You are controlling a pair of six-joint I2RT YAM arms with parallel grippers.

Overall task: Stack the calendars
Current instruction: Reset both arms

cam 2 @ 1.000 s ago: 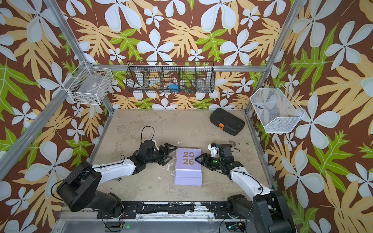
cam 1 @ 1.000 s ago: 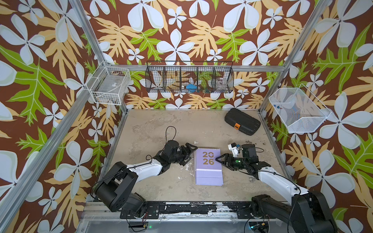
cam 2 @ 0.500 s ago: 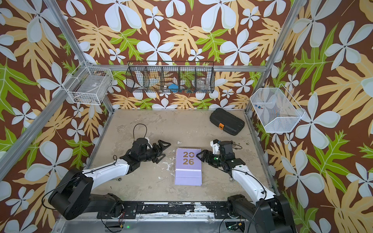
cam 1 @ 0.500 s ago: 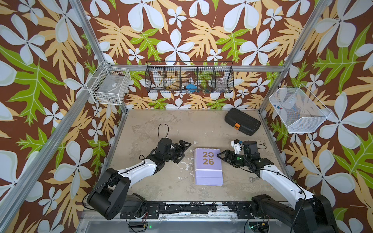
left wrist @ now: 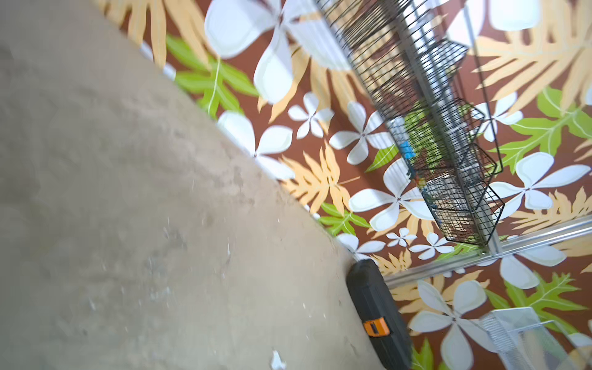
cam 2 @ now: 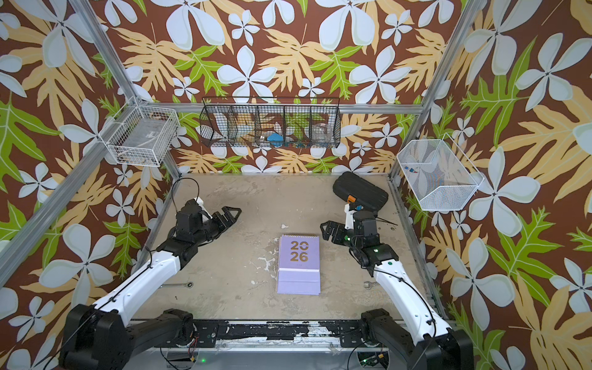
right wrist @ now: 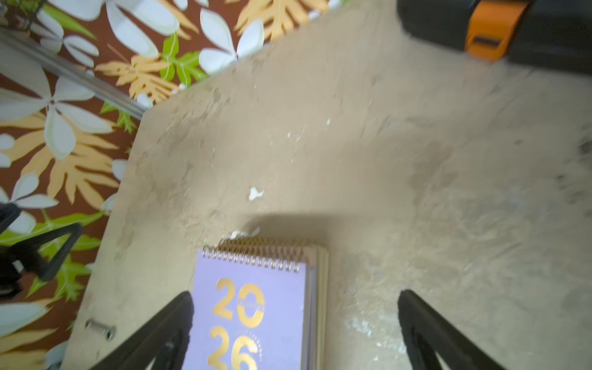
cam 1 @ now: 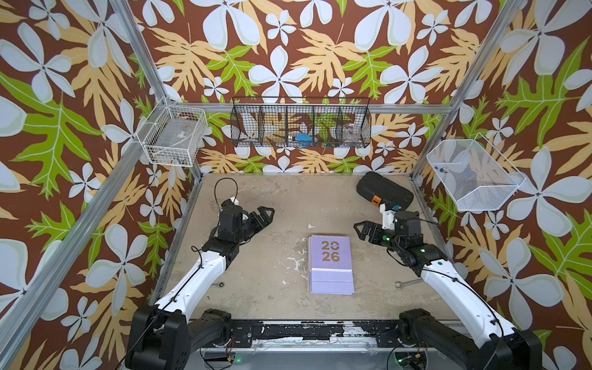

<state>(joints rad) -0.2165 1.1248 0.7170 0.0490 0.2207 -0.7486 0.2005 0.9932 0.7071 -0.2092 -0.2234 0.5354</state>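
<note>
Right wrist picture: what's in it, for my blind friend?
A stack of spiral-bound calendars, lilac "2026" cover on top, lies on a worn table, framed by the open right pincer. A black case with an orange latch sits beyond.

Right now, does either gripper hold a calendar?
No: the left gripper and right gripper stand open and empty, and the calendars lie stacked between them.
</note>
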